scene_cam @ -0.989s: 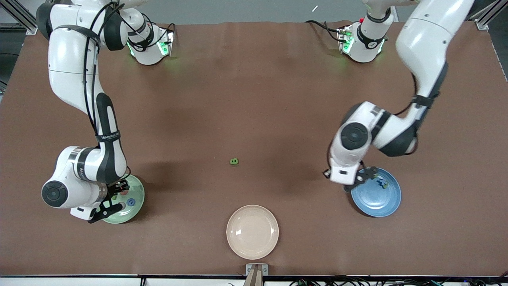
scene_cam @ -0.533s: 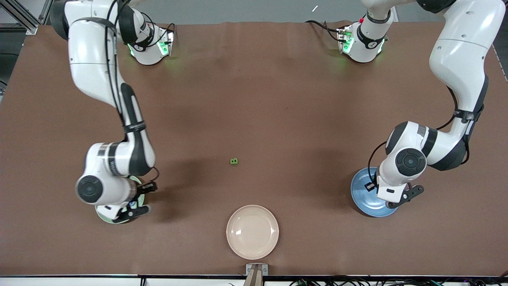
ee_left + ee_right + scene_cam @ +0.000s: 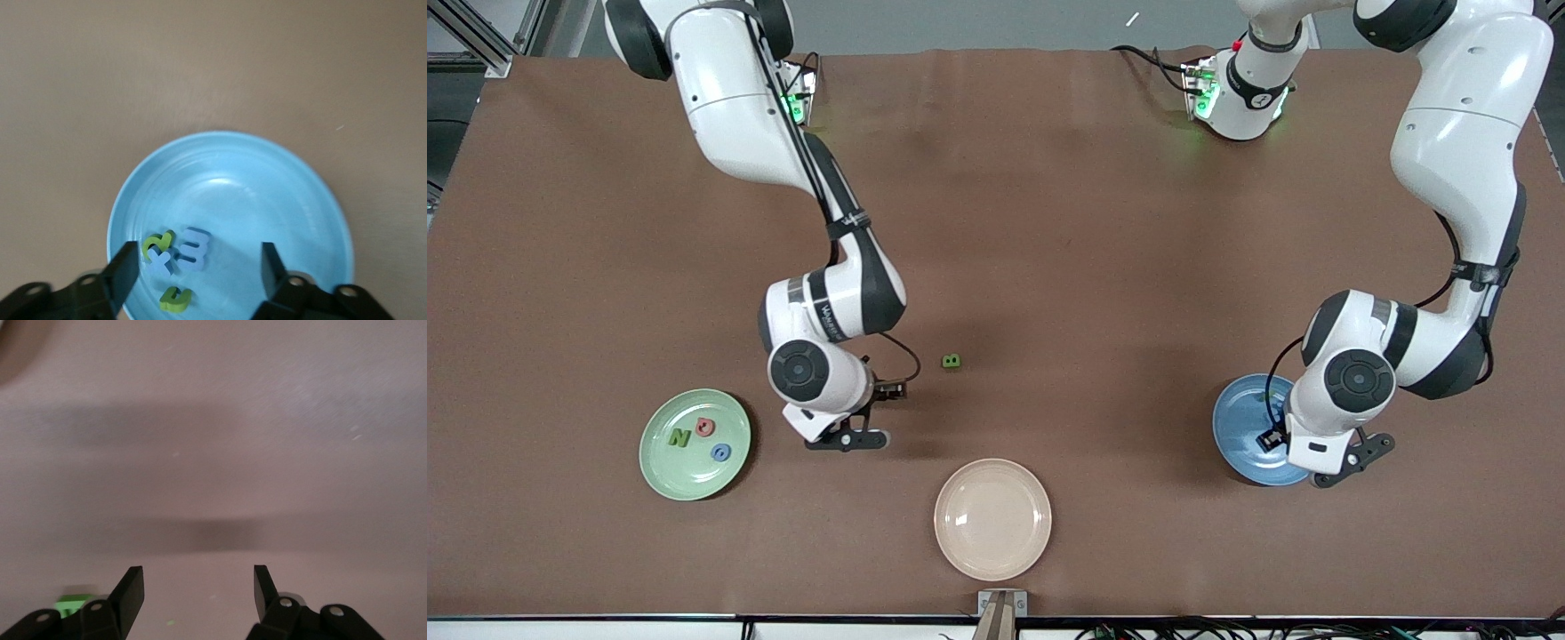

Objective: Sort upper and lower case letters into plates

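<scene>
While you check the brown table (image 3: pixel 1049 204), count three plates along the edge nearest the front camera. Item one: your pale green plate (image 3: pixel 661 462) lies toward the right arm's end and carries three letters: a green N (image 3: pixel 679 437), a pink-red piece (image 3: pixel 705 428) and a blue piece (image 3: pixel 719 452). Item two: your blue plate (image 3: pixel 280 187) lies toward the left arm's end and holds four letters bunched together: a blue x (image 3: pixel 160 261), a pale blue E (image 3: pixel 194 247), a green piece (image 3: pixel 154 241) touching the x, and another green piece (image 3: pixel 175 299) just beside them. Item three: a cream plate (image 3: pixel 992 518) lies between the two, nearer the camera. Item four: a green B (image 3: pixel 951 361) lies alone on the table, farther from the camera than the cream plate. Your right gripper (image 3: pixel 198 587) hangs over bare table between the pale green plate and the B, fingers spread, holding nothing. Your left gripper (image 3: pixel 200 270) hangs over the blue plate's near rim, fingers spread, holding nothing.
</scene>
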You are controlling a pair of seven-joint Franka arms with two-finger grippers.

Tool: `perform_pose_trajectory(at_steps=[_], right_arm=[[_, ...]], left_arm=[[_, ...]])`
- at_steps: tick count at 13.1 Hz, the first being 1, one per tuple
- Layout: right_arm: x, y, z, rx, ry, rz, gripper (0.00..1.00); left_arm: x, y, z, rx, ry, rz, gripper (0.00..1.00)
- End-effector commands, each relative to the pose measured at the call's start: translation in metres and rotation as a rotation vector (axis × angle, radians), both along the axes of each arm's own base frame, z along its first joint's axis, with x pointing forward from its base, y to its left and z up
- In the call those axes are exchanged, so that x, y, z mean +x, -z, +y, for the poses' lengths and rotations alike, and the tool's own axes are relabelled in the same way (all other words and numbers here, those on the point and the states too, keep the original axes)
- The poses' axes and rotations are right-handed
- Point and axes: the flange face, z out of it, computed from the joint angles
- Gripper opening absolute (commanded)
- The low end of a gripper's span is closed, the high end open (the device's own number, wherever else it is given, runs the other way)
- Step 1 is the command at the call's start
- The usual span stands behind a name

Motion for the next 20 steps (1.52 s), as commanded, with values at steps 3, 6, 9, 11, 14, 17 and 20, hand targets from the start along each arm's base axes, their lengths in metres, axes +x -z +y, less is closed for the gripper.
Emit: perform_pose_trajectory(at_steps=[3,6,9,11,14,17,20], right_arm=[[-0.013,-0.024,0.029,0.033,0.051,-0.013,0.75],[-0.028,-0.047,0.058,0.054,0.006,-0.033,0.76],[-0.067,-0.042,0.115,0.034,-0.009,-0.03,0.78],[-0.081,-0.031,0.131,0.027,-0.03,-0.036,0.8],[-0.095,0.006,0.124,-0.004,-0.05,-0.045,0.82],[-0.1,0.025,0.117,-0.031,-0.066,-0.073,0.82],[-0.097,0.028,0.117,-0.02,-0.052,-0.102,0.82]], left_arm=[[0.002,-0.114,0.025,0.013,0.014,0.009,1.0],[-0.011,-0.195,0.053,0.008,0.023,-0.05,1.0],[-0.042,-0.278,0.096,-0.099,0.105,-0.058,1.0],[-0.072,-0.317,0.105,-0.099,0.188,0.005,1.0],[-0.102,-0.348,0.098,-0.101,0.248,0.062,1.0],[-0.131,-0.37,0.089,-0.145,0.262,0.051,1.0],[-0.152,-0.367,0.081,-0.15,0.303,0.05,1.0]])
